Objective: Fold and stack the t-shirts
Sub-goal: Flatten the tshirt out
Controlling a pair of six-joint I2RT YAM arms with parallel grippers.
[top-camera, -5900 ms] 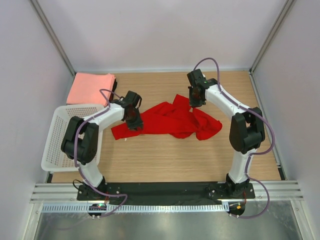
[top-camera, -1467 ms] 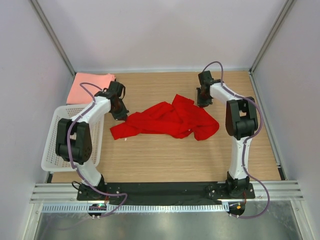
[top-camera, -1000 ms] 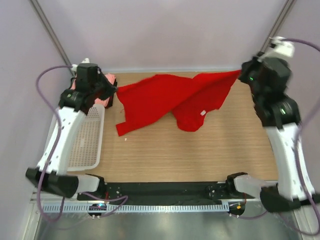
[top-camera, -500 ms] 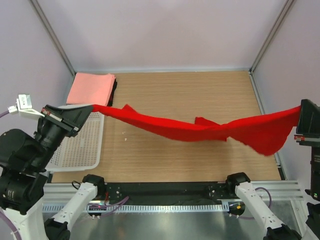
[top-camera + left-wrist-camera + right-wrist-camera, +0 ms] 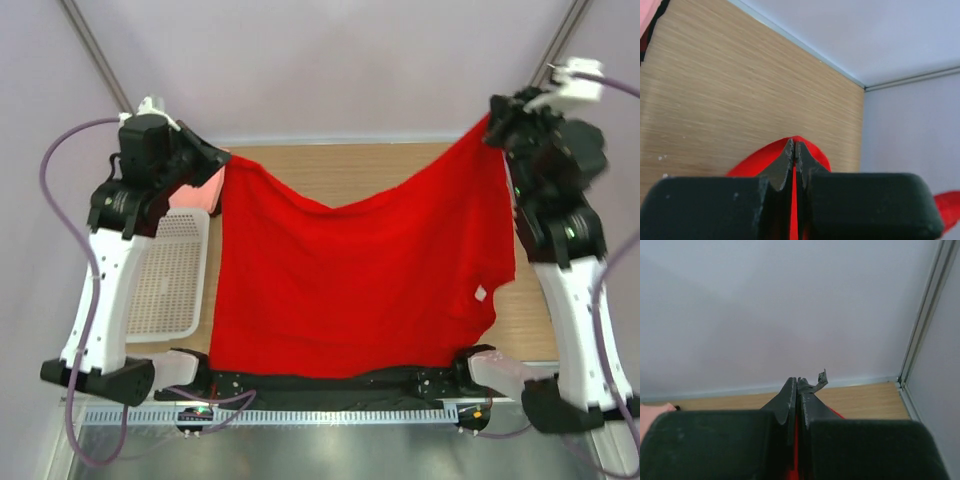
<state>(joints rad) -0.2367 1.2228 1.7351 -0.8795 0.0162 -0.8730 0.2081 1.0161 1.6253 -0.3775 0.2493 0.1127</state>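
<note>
A bright red t-shirt (image 5: 355, 275) hangs spread out in the air between both raised arms, its lower edge down by the arm bases. My left gripper (image 5: 219, 161) is shut on its upper left corner; red cloth (image 5: 812, 152) shows behind and between the closed jaws in the left wrist view. My right gripper (image 5: 491, 132) is shut on the upper right corner, with red cloth (image 5: 836, 413) peeking beside the fingers. A folded salmon-pink t-shirt (image 5: 200, 193) lies at the back left, mostly hidden behind the left arm. The dark shirt shows in part beneath the pink one.
A white mesh basket (image 5: 170, 285) sits on the left side of the wooden table (image 5: 350, 170). Walls enclose the table at the back and on both sides. The hanging shirt hides most of the tabletop.
Both arms rose and swung back toward the rear, and the red shirt went from a stretched, twisted band to a flat hanging sheet. Both grippers stayed shut on it.
</note>
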